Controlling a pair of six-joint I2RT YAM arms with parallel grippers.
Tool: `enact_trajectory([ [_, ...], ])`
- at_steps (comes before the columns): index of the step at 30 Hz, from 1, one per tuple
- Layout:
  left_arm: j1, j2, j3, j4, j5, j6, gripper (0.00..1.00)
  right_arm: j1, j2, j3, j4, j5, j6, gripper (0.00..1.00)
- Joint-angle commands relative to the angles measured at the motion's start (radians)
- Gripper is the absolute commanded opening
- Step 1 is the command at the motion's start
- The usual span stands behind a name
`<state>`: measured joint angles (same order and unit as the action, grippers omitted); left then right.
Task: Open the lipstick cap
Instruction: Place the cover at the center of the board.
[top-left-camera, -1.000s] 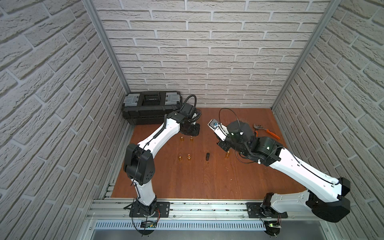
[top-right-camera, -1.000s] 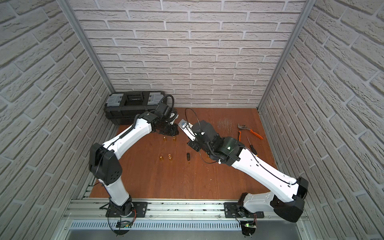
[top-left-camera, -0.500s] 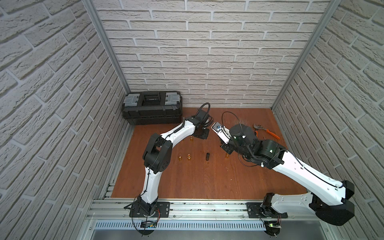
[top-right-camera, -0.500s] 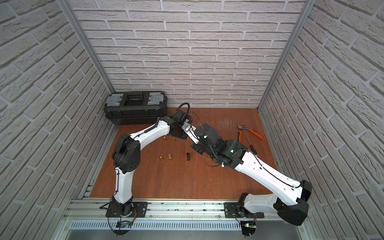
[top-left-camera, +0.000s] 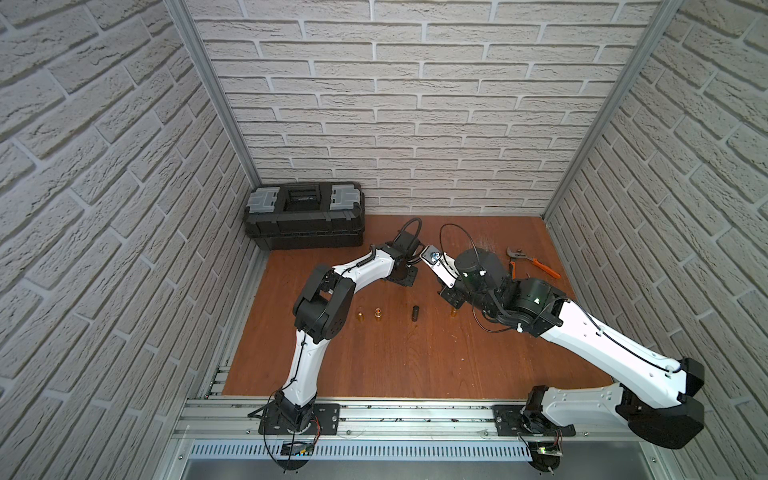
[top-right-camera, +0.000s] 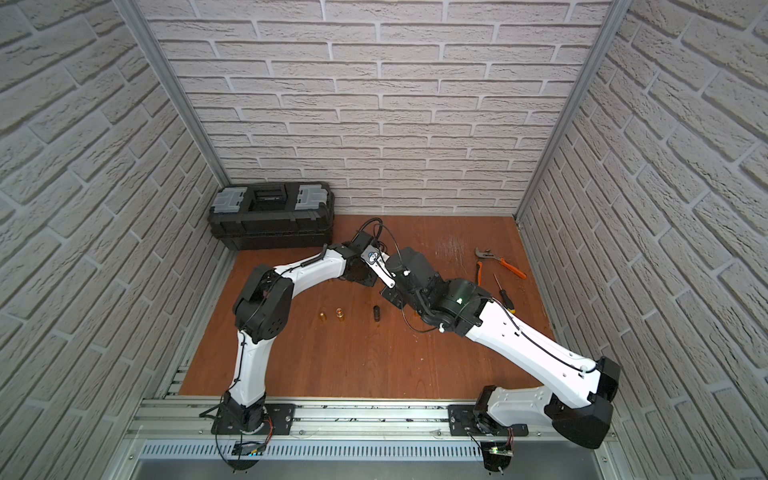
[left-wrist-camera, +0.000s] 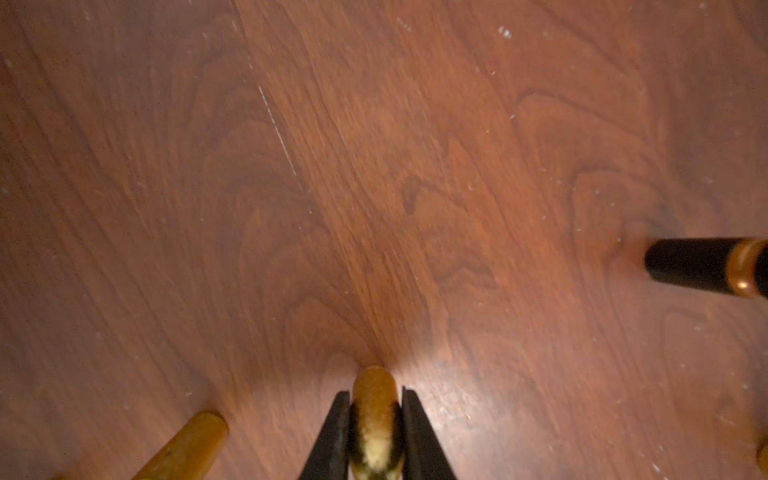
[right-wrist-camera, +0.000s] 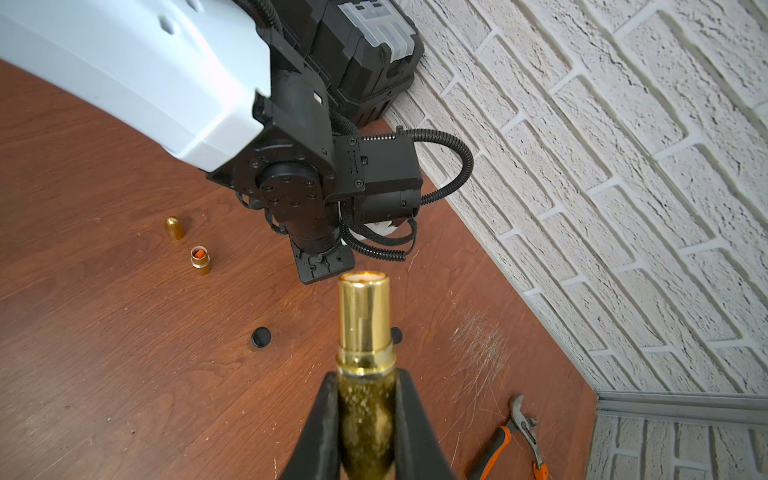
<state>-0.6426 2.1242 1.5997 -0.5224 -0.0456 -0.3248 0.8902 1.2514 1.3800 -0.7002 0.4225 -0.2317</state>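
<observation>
My right gripper (right-wrist-camera: 365, 386) is shut on the glittery gold lipstick (right-wrist-camera: 365, 316). Its shiny inner tube stands bare beyond the fingertips, with no cap on it. My left gripper (left-wrist-camera: 374, 399) is shut on the rounded gold lipstick cap (left-wrist-camera: 375, 419), held just above the wooden table (left-wrist-camera: 374, 166). In both top views the two grippers are close together at the middle back of the table, the left gripper (top-left-camera: 405, 276) to the left of the right gripper (top-left-camera: 451, 297). From above, the arms hide the cap and the held lipstick.
Near the front stand a loose gold cap (top-left-camera: 360, 317), an open gold lipstick (top-left-camera: 377, 313) and a black lipstick (top-left-camera: 415, 313). A black toolbox (top-left-camera: 305, 216) sits at the back left. Orange-handled pliers (top-left-camera: 534, 262) lie at the back right.
My left arm has come down toward the table, its gripper still close to the right one. The right arm has barely moved.
</observation>
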Motion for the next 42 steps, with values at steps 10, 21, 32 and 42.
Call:
enact_trajectory([
  [10, 0.0, 0.036, -0.046, 0.071, -0.055, 0.024, 0.0, 0.006, 0.014, 0.017, 0.015, 0.006, 0.001, 0.03],
  [21, 0.001, 0.002, -0.01, 0.029, -0.033, 0.007, 0.24, 0.006, 0.011, 0.003, 0.017, 0.008, 0.013, 0.03],
  [32, 0.041, -0.152, 0.049, -0.08, 0.128, -0.041, 0.48, 0.004, 0.017, -0.017, 0.045, -0.013, 0.029, 0.03],
  [42, 0.178, -0.406, 0.038, -0.223, 0.384, -0.157, 0.51, 0.005, 0.054, -0.033, 0.091, -0.063, 0.046, 0.03],
])
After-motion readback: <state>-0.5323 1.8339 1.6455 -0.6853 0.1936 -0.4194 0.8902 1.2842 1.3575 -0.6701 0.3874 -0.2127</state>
